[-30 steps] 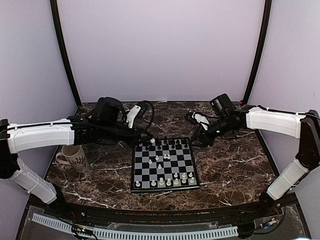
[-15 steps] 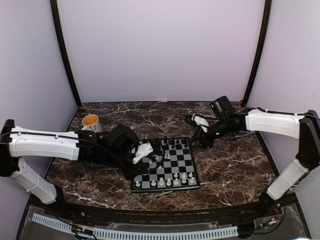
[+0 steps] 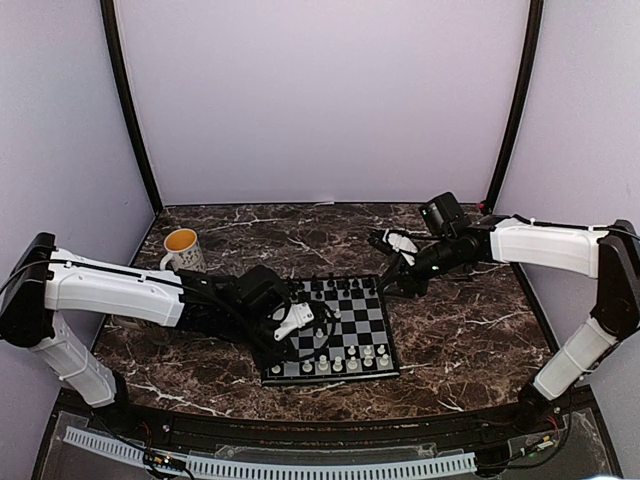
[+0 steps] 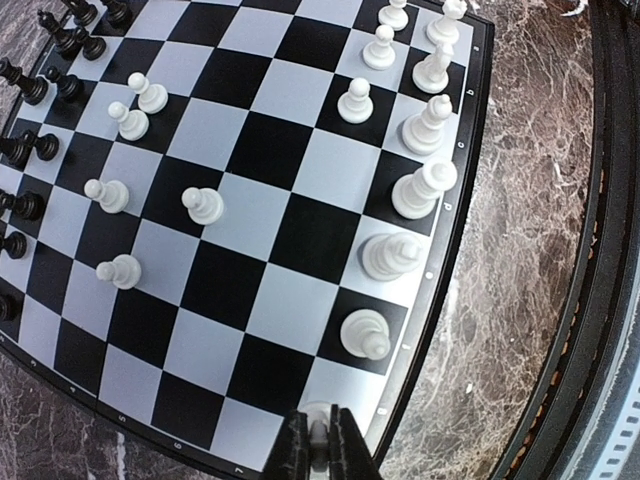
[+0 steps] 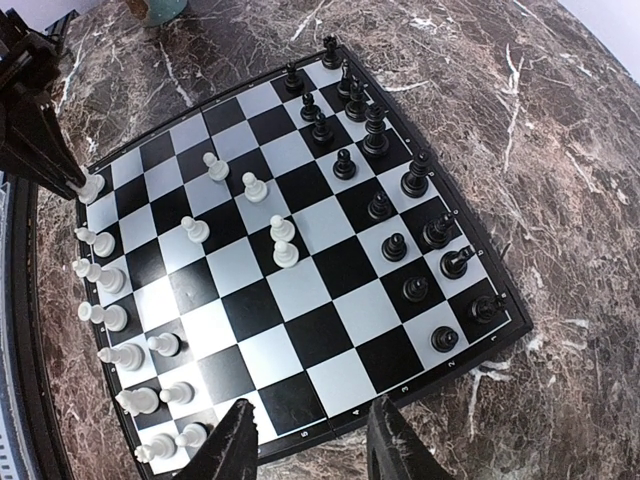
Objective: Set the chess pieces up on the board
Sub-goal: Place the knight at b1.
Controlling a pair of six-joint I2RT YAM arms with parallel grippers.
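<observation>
The left gripper [image 4: 316, 455] clamps a tiny white plastic chess piece [image 4: 317, 420] between its fingertips, over the black-and-white checked board's empty light square beside the near corner; lower straight, releasing once it stands upright.

- The left gripper [image 4: 319, 440], pinching a white piece [image 4: 318, 424], and its arm cover the board's [image 4: 310, 240] near-left corner, closing that approach.
- White chessmen [image 4: 390, 255] crowd the near edge; black chessmen [image 5: 400, 200] pack the far rows.
- Mid-board, scattered white pawns [image 4: 203, 205] leave open squares.
- The right gripper [image 5: 310, 440], jaws apart, hangs off the far-right corner, apparently above piece height.
- Bare marble table [image 3: 460, 330] right of the board gives a way in.
</observation>
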